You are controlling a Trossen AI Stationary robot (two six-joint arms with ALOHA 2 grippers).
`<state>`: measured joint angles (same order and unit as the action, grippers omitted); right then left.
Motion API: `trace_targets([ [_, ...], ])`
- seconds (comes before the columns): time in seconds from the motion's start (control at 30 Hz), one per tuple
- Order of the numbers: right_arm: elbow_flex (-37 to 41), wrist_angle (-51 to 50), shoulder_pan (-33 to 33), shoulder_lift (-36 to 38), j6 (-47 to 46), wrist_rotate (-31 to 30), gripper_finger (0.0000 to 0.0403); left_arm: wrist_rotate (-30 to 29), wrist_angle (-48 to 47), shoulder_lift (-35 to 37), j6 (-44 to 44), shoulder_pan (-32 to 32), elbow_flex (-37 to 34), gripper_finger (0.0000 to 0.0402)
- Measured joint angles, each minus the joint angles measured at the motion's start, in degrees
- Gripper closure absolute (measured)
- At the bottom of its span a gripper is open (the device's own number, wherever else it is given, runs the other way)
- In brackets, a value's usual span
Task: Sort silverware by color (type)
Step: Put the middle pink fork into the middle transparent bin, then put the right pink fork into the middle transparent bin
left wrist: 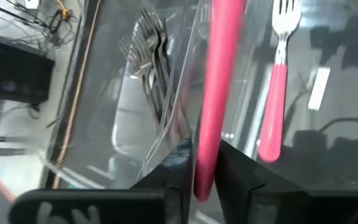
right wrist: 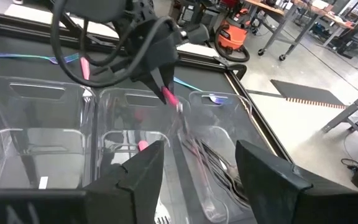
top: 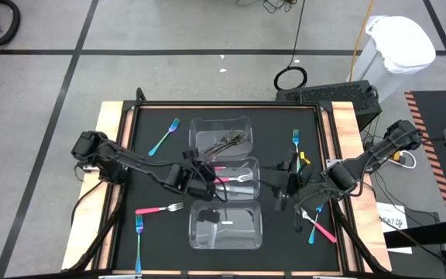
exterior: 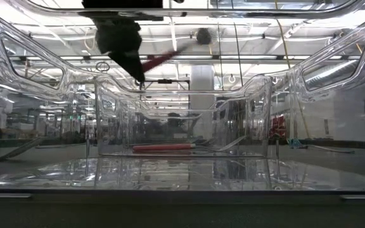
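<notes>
The silverware is small forks spread over a black counter [top: 153, 167] and three clear containers lined up down its middle. The left tool [top: 207, 180] hangs over the middle container [top: 252, 164], its two fingers clamped on the handle end of a pink fork [left wrist: 219, 93], which slants up from the tool. Directly below it lies another pink fork [left wrist: 277, 81], flat on that container's floor. The far container [top: 196, 128], beyond the left tool, holds a bundle of dark grey forks [top: 229, 140]; its wall stands close beside the gripped fork. The near container [top: 196, 232] on the tool's other side holds only a small white label.

Outside the bins, a teal fork [top: 163, 137] lies farther out from the left tool, with a pink fork [top: 159, 208] and a blue fork [top: 138, 236] nearer the front edge. The right tool [top: 289, 184] waits just beside the middle container with fingers spread and empty; blue and pink forks [top: 316, 222] lie close beside it, and another blue fork [top: 296, 140] beyond it.
</notes>
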<state>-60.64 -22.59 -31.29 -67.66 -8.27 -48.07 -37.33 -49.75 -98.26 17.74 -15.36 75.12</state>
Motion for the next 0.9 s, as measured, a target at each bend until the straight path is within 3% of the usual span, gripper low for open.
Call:
trace_targets([
  [0.17,0.0,0.0,0.0,0.0,0.1,0.0,0.0206,2.4,2.1,0.0,0.5,1.8,-0.5,0.0324],
  [0.4,0.0,0.0,0.0,0.0,0.1,0.1,0.0206,5.0,2.1,0.0,0.0,1.5,-0.5,0.035],
  [0.9,0.0,-0.1,-0.3,0.0,-1.0,0.4,0.0206,5.2,2.2,0.0,-5.0,0.8,-0.5,0.0364],
])
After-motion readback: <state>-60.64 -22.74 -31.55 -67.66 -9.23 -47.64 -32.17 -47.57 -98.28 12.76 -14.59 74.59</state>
